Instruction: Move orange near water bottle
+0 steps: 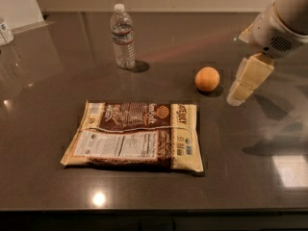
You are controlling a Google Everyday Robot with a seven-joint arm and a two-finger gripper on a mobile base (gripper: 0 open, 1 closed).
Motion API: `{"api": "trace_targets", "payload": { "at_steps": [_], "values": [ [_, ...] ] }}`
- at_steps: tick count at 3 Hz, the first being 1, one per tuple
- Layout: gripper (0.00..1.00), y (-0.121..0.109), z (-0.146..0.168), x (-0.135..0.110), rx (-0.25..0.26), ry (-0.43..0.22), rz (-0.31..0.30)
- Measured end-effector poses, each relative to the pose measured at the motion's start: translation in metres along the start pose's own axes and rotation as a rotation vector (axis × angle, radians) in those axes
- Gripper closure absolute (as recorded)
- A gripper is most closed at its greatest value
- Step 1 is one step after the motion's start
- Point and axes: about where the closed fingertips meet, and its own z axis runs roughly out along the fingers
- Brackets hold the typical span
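Observation:
The orange [207, 79] sits on the dark table right of centre. The water bottle [123, 36] stands upright at the back, left of the orange and well apart from it. My gripper [239, 93] hangs from the white arm at the upper right. It is just to the right of the orange, a little above the table, and holds nothing that I can see.
A large brown and cream snack bag [137, 135] lies flat in the middle front. A small white container [5, 32] stands at the far left edge. A white board [19, 6] leans at the back left. The table's front edge [154, 211] runs along the bottom.

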Motion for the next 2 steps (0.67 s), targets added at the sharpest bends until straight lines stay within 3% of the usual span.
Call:
{"api": "trace_targets", "payload": {
  "at_steps": [2],
  "values": [
    [0.00, -0.035, 0.069, -0.009, -0.033, -0.049, 0.112]
  ]
}}
